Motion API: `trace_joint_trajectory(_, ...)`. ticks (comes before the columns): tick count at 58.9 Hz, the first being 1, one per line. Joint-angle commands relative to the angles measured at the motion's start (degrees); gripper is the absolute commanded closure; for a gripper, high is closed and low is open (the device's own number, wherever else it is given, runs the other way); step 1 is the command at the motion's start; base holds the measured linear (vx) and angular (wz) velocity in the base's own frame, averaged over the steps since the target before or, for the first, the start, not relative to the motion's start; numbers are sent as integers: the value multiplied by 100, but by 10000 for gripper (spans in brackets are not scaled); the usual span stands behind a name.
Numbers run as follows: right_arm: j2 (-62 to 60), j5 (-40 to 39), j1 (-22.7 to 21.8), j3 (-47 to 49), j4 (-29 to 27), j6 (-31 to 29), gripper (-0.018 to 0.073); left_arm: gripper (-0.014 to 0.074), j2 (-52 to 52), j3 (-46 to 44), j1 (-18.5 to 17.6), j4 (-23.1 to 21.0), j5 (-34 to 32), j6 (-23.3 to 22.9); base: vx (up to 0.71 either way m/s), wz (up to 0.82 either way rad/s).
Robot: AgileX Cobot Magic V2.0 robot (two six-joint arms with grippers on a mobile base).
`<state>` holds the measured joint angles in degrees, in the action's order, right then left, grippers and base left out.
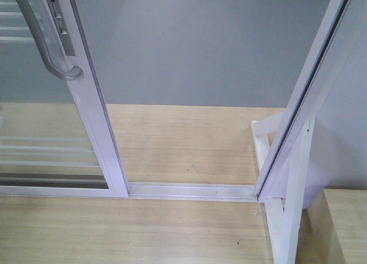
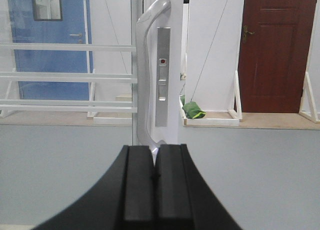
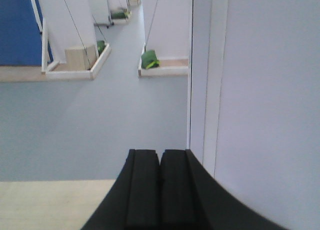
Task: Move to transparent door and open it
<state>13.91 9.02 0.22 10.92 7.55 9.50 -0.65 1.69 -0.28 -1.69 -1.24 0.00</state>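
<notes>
The exterior front-facing view is filled on its left by the transparent door, whose white frame stile is seen slanting from upper left down to the floor track; its long axis is upright, and its glass face is turned toward the camera. The curved grey pull handle is mounted along the stile, its length running parallel to that upright edge, with the lower end hooked back to the frame. A gap is left open between the stile and the white jamb at right, through which wooden floor and grey floor are seen. In the left wrist view, the left claw is seen with its fingers pressed together, nothing held, just below the handle's foot. In the right wrist view, the right claw is likewise closed and empty, beside a white panel.
</notes>
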Motion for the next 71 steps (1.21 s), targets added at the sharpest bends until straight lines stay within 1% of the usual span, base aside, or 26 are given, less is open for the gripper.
trace_joint_trajectory(1, -312, -984, -38, -348, 160, -277, 572, 602, -81, 99, -35, -17, -505, -51, 0, 0)
trace_joint_trajectory(7, -715, -967, -38, -800, 167, -270, 570, 602, -81, 99, -35, -17, -505, -51, 0, 0)
trace_joint_trajectory(16, -1375, -1030, -38, -1290, -62, -243, 568, 602, -81, 99, -35, -17, -505, -51, 0, 0)
trace_joint_trajectory(19, -1570, -789, -38, -1291, -155, -250, 568, 602, -81, 99, -35, -17, -505, -51, 0, 0)
trace_joint_trajectory(41, -1542, -732, -38, -1291, -327, -256, 568, 602, -81, 99, -35, -17, -505, -51, 0, 0)
trace_joint_trajectory(71, -1537, -728, -38, -1291, -325, -256, 568, 602, -81, 99, -35, -17, -505, -51, 0, 0)
